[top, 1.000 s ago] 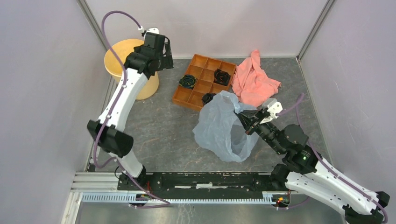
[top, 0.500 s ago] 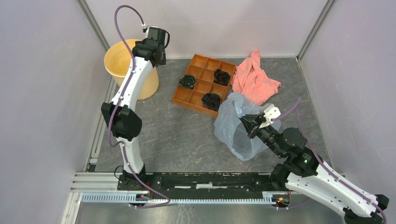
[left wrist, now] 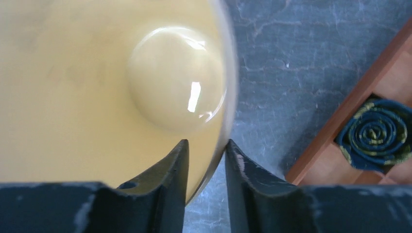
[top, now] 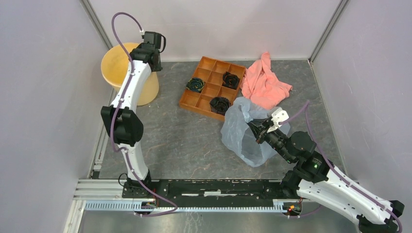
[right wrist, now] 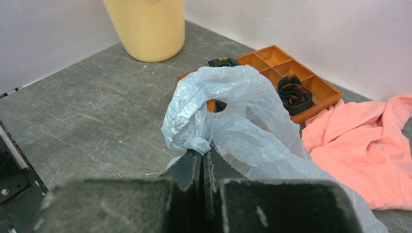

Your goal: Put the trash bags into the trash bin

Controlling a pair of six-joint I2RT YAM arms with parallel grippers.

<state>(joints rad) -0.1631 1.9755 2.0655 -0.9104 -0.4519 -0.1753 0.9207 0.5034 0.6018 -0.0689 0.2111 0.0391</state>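
— How far are we, from the top camera?

— Not far, I think. The bag [top: 240, 133] is held up over the table [top: 180, 141], just beside the tray [top: 194, 99] and well apart from the bin [top: 149, 91], which stands in the far left corner. No part of the bag is in the bin. My right gripper [top: 260, 132] is at the bag, and my left arm [top: 127, 92] reaches over the bin's rim.

— And the left wrist?

— I look down into the bin. It is bare inside, with only a shine on the bottom. The left gripper [left wrist: 206, 162] has its fingers spread, one inside the rim and one outside. I see no clamping on the wall.

— The right wrist?

— Here the fingers are pressed together and pinch a bunch of the bag's film. The rest spreads loose toward the cloth [right wrist: 369, 141]. So the bag is in hand, but carrying it across and dropping it in is all left to do, in my judgement.

— Any label or writing?

— None that I can read in any view. The bin, tray and bag look plain.
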